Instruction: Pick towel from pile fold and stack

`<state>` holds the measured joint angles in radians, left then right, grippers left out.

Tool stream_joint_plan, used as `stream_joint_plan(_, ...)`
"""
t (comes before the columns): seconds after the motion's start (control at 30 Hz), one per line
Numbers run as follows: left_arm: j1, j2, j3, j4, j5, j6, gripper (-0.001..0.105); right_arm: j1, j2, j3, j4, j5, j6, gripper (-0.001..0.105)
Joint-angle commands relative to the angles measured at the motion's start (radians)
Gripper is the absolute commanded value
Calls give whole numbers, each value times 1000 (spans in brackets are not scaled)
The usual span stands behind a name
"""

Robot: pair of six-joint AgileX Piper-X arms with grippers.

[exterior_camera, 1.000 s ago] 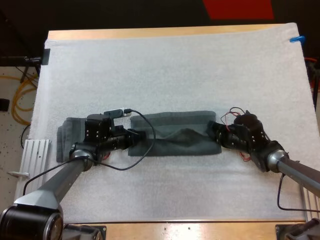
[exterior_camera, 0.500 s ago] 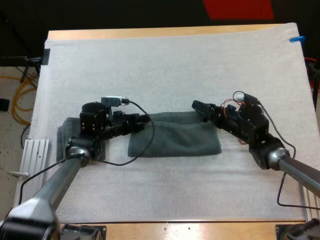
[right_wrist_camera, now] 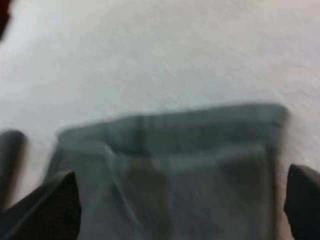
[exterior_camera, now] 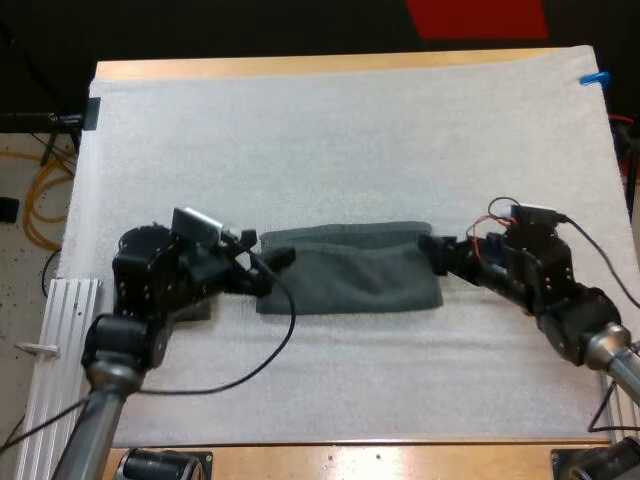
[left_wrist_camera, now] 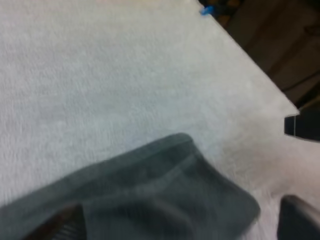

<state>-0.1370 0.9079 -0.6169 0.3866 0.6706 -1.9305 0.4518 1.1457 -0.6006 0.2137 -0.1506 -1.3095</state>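
1. Looking over the white mat (exterior_camera: 350, 140), I see one dark grey-green towel (exterior_camera: 350, 275) lying flat about midway between the mat's left and right edges, nearer its near edge than its far one.
2. It lies as a long band running left to right. The doubled lip along its far side suggests it has already been folded once lengthwise.
3. At the band's left end is the left gripper (exterior_camera: 268, 265). In its wrist view the fingers (left_wrist_camera: 300, 220) stand wide apart with the cloth lying slack between them, so it has hold of nothing.
4. At the band's right end is the right gripper (exterior_camera: 437, 252), also spread wide. Its fingers (right_wrist_camera: 50, 205) are well above the towel's end without pinching it.
5. Under the left arm, towards the mat's left edge, a scrap of dark cloth (exterior_camera: 197, 308) peeks out. I cannot tell whether it is a folded stack or loose towels.
6. By my reckoning the pick and the first fold are done. The band has yet to be folded across its length and then set on the stack, and nothing is gripped for either step.
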Motion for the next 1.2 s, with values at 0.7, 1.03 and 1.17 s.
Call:
stream_joint_plan(0.7,1,-102,-9,471,-69,133,75,-208,431,-148,74,-409,-117,78)
stream_joint_plan(1.03,1,-102,-9,475,-69,133,75,-203,610,-273,83,-546,-105,78)
stream_joint_plan(1.17,1,-102,-9,475,-69,133,75,-203,644,-273,113,-593,-99,78)
